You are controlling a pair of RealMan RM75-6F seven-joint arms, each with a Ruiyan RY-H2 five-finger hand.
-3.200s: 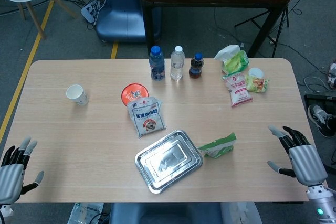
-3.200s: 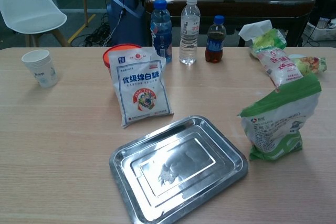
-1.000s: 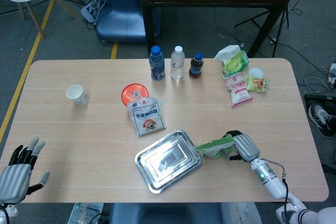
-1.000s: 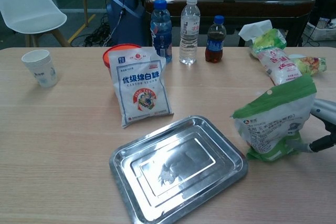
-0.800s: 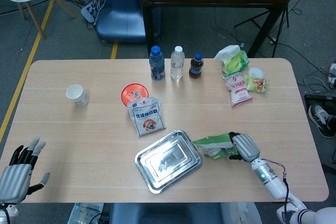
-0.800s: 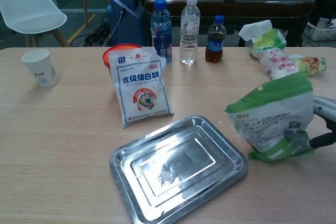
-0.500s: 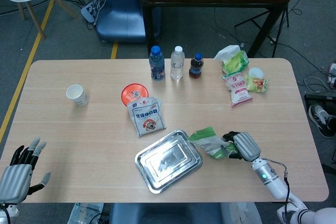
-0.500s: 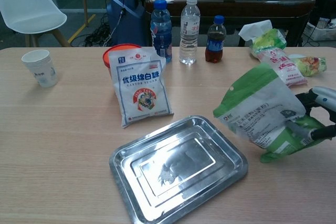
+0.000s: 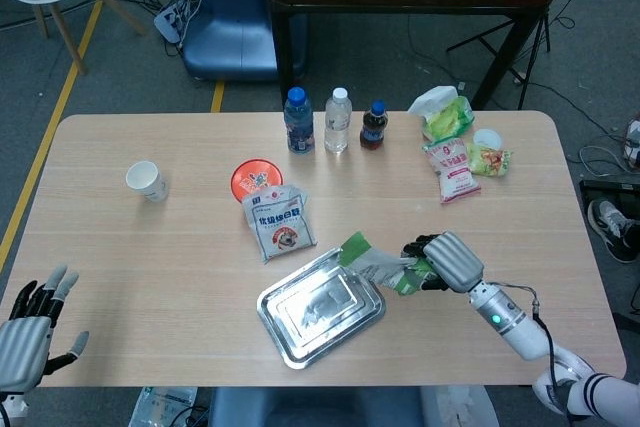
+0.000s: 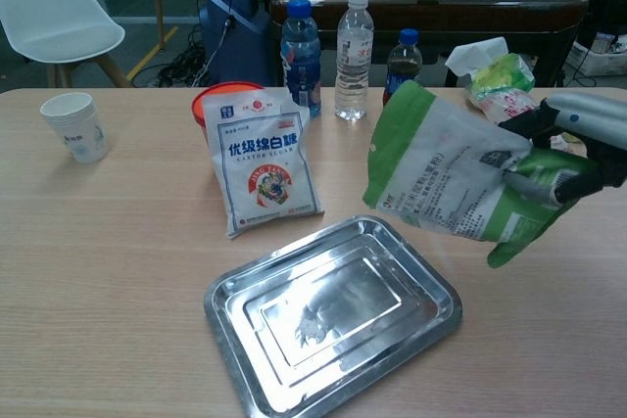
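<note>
The right hand [image 10: 573, 149] now pinches the green bag [image 10: 456, 178] and has lifted it off the table, over the tray's [image 10: 245, 315] edge. The left hand [image 9: 25, 332] stays spread, holding nothing.

Left hand [image 9: 25, 332]: cut off by left edge in head view, wrist and arm out of frame; not seen at all in chest view. Right hand [image 10: 578, 149]: cut by right edge in chest view, only fingers and part of the back show; palm side hidden behind the green bag [image 10: 460, 178]. Bag's print too small to read in head view. Dark soda bottle [image 10: 400, 61]: lower half hidden by the bag in chest view. Snack packs [image 10: 505, 80] at far right partly covered by bag and hand. Orange bowl [image 10: 227, 97] mostly hidden behind sugar bag [image 10: 263, 165]. Tray [image 10: 333, 315]: near corner cut off by bottom edge.
</note>
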